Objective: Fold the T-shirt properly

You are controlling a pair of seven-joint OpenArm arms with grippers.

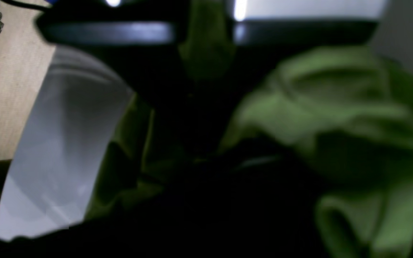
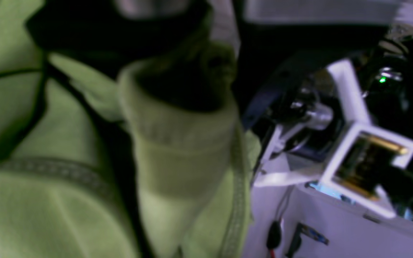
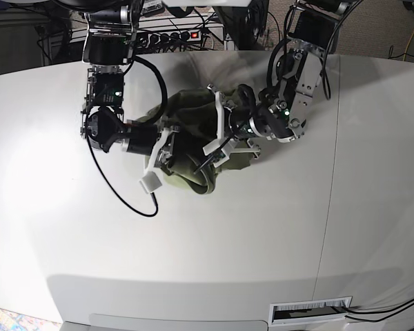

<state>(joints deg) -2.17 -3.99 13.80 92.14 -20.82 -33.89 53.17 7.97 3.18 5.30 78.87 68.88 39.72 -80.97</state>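
Gathering the bunched T-shirt (image 3: 193,141) to spread it, your left gripper (image 3: 217,141) and right gripper (image 3: 167,153) bury in cloth, both closed.

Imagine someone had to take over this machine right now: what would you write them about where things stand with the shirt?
Left gripper: in the bunched T-shirt from the base view's right; shut, perhaps on a thin fold.
Right gripper: at the heap's other side, cloth against it in the wrist view; most likely closed on it.
T-shirt: a crumpled heap on the white table, near the far middle, between both arms.
Done: no neat fold visible.
Left: spread it flat, then make every fold.
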